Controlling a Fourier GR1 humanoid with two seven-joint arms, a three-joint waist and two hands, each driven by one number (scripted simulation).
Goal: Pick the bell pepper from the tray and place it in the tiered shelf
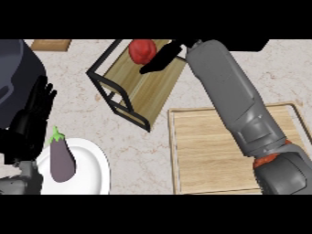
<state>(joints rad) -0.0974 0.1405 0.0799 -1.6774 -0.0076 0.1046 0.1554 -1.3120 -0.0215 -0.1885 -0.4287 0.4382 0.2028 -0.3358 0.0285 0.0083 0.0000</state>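
Right forearm over tray, eggplant aside.

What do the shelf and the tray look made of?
Tiered shelf: thin black frame, likely metal, with a pale matte wood-grain board. Tray: light wood, visible grain and raised rim, matte. Materials judged from look only.

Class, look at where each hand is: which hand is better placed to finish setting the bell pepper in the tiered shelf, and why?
The right hand: it reaches over the tiered shelf, right beside the bell pepper on the shelf's wooden board. The left hand rests open at the view's left, near the plate.
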